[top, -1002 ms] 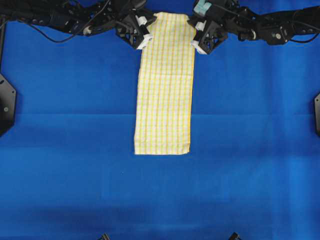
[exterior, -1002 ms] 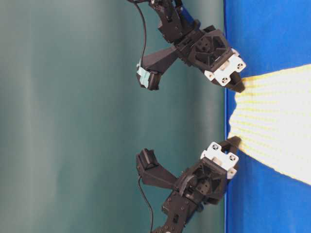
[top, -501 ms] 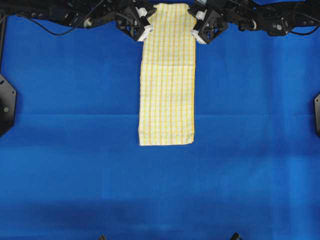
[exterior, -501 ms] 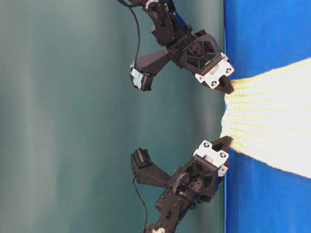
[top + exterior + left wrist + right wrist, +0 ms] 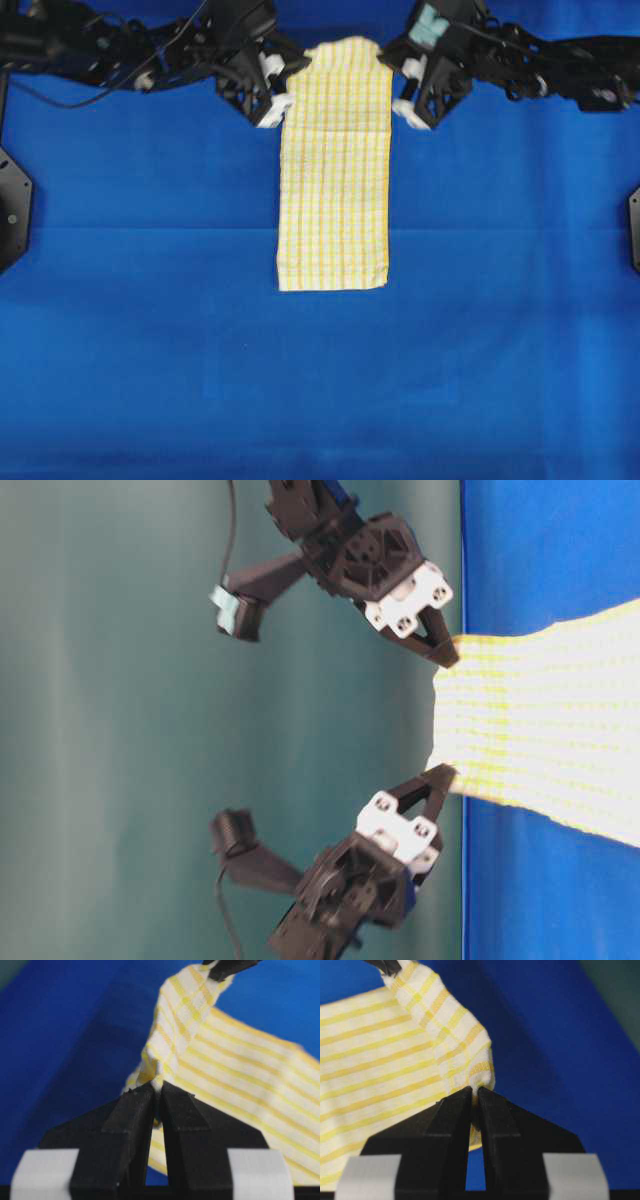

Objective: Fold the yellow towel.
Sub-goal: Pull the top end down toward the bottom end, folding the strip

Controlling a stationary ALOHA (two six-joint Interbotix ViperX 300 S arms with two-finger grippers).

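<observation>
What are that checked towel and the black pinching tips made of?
The towel looks like thin woven cotton, matte: visible weave, soft drape, stitched hem. The left tool's fingertips look like hard black plastic, matte and sharp-edged; I can't tell the exact kind.

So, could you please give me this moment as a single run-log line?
phase: fold in progress | left gripper: shut on yellow towel corner | right gripper: shut on other corner | far end raised off blue surface | near end lying flat

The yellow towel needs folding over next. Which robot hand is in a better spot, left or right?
Neither wins: it likely takes both. The left hand and the right hand each pinch one corner of the yellow towel's lifted end, so carrying that end over together should keep the fold straight.
</observation>
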